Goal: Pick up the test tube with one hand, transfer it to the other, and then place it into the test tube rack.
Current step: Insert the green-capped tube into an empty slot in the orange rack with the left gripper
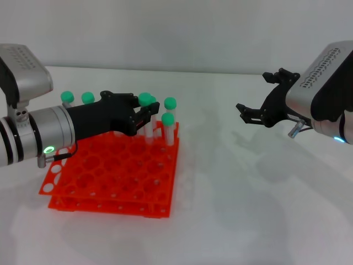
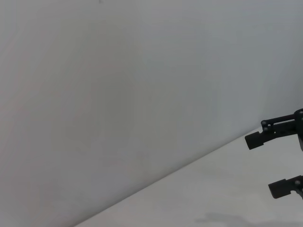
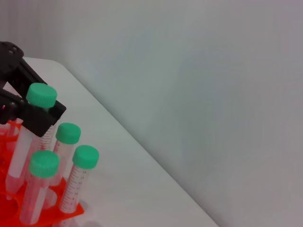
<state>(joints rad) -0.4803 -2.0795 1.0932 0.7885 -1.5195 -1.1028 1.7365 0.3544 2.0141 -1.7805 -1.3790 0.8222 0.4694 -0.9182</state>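
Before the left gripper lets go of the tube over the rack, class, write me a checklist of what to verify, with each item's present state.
1. Test tube gripped below its green cap by the left gripper: ok.
2. Tube upright over the test tube rack: ok, roughly vertical.
3. Tube bottom seated in a hole: cannot tell, hidden behind the other tubes.
4. Neighbouring tubes clear of the fingers: cannot tell; they stand very close.
5. Right gripper out of the way: ok, open and apart from the rack.
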